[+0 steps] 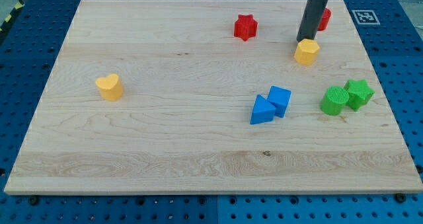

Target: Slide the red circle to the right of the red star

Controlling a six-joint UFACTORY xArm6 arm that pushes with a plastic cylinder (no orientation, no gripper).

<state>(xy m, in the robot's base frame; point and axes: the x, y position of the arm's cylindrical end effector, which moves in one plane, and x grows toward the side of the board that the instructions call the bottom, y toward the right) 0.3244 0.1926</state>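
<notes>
One rod upright, no hand, my tip (305,40) touching yellow hexagon (307,52), red circle (323,18) behind

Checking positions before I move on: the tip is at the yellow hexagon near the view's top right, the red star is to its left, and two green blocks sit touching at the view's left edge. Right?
Not quite. The camera view shows the two green blocks touching at the view's right edge, not the left. The rest holds: my tip is at the yellow hexagon near the view's top right, and the red star is to its left.
</notes>
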